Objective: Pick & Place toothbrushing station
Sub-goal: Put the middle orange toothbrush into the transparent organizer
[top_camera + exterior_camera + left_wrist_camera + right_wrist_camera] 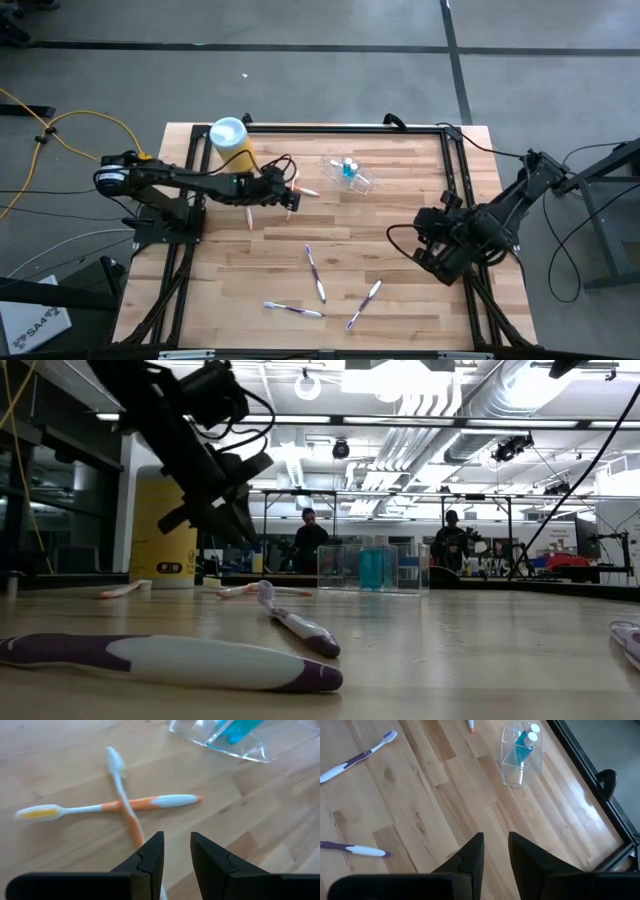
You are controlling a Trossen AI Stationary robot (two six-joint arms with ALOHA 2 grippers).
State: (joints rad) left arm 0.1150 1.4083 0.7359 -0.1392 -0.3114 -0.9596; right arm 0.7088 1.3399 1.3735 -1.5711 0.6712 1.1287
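My left pincer hovers left of centre in the high view, its fingers a narrow gap apart and holding nothing, above two crossed orange-and-white toothbrushes lying on the worktop. The toothbrushing station, a clear holder with blue inside, rests on the worktop just right of that, toward the upper middle of the frame. My right pincer waits at the worktop's right edge, fingers slightly apart and empty. Purple toothbrushes lie in the lower middle.
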